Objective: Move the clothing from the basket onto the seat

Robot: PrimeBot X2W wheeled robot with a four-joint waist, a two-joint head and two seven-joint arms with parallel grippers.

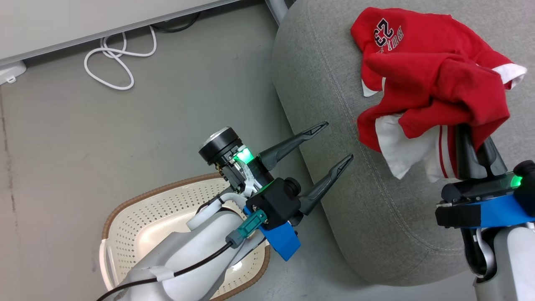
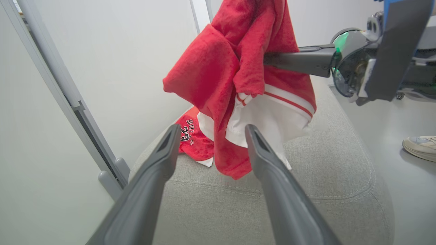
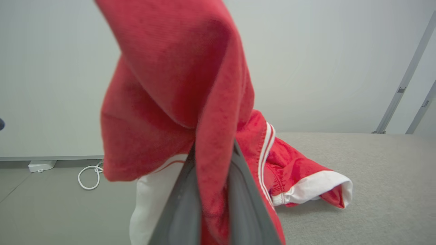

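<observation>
clothing [image 1: 434,79]: two red pieces, as far as can be told; upper right of the head view, on and above the seat. One with dark printed letters and numbers lying on the cushion; the other bunched, white trim hanging, lifted off the cushion.
seat [image 1: 376,217]: one, grey; right half of the head view. Rounded left edge with its stitched seam bare; open cushion below the clothing, toward the lower right.
basket [image 1: 138,198]: one, cream with brown rim; lower left of the head view, on the floor, near the seat's edge, partly hidden by the left forearm.
left gripper [image 1: 338,140]: one; centre of the head view, tips over the seat's edge; jaws spread wide, released.
right gripper [image 1: 474,142]: one; lower right of the head view; jaws clenched on a fold of the red clothing.
floor [image 1: 125,125]: grey; open stretch across the left half of the head view.
cable [image 1: 117,58]: one, white, looped; upper left, by the wall's base.
shoe [image 2: 420,148]: one; right edge of the left wrist view, on the floor.
</observation>
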